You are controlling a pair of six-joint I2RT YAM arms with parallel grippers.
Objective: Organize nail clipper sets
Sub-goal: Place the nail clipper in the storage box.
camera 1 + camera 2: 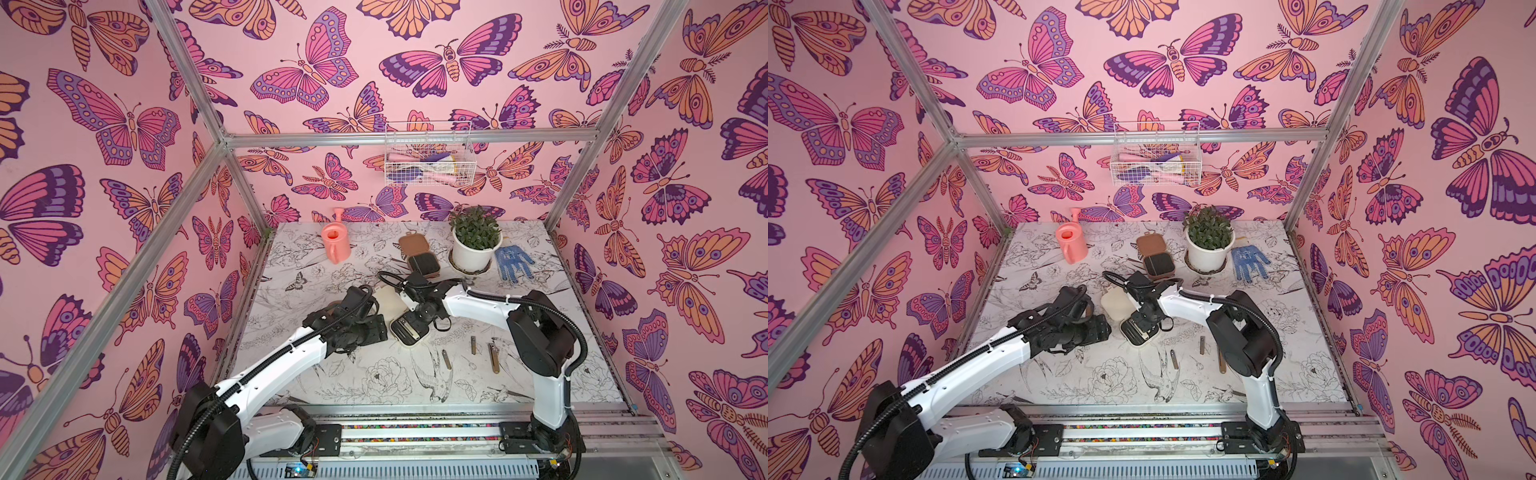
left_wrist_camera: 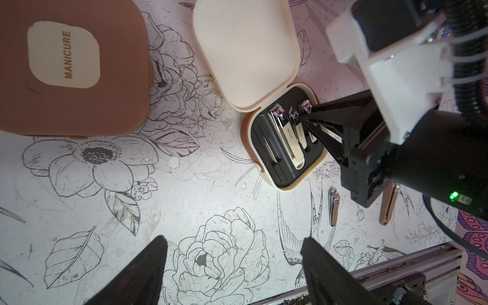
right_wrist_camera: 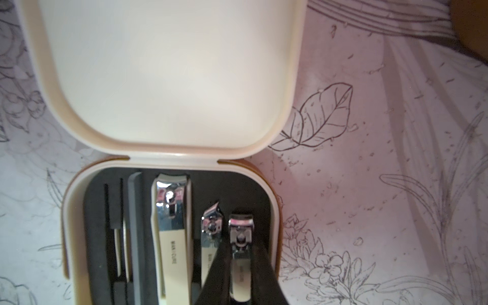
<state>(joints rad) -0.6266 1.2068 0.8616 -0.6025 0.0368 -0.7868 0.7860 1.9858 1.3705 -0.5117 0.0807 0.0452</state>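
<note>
My right gripper is clamped on the small clipper, end slot of the open cream case, mid-table. Left gripper spread wide, empty, hovers at that case's 9 o'clock beside the closed brown case. Open brown case at 12, loose tools at 4.

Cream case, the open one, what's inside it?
Its black lining holds a grey file, thin tools, a large clipper, a slanted clipper and a small clipper gripped by the right gripper, whose fingers cover the slanted clipper's lower end.
</note>
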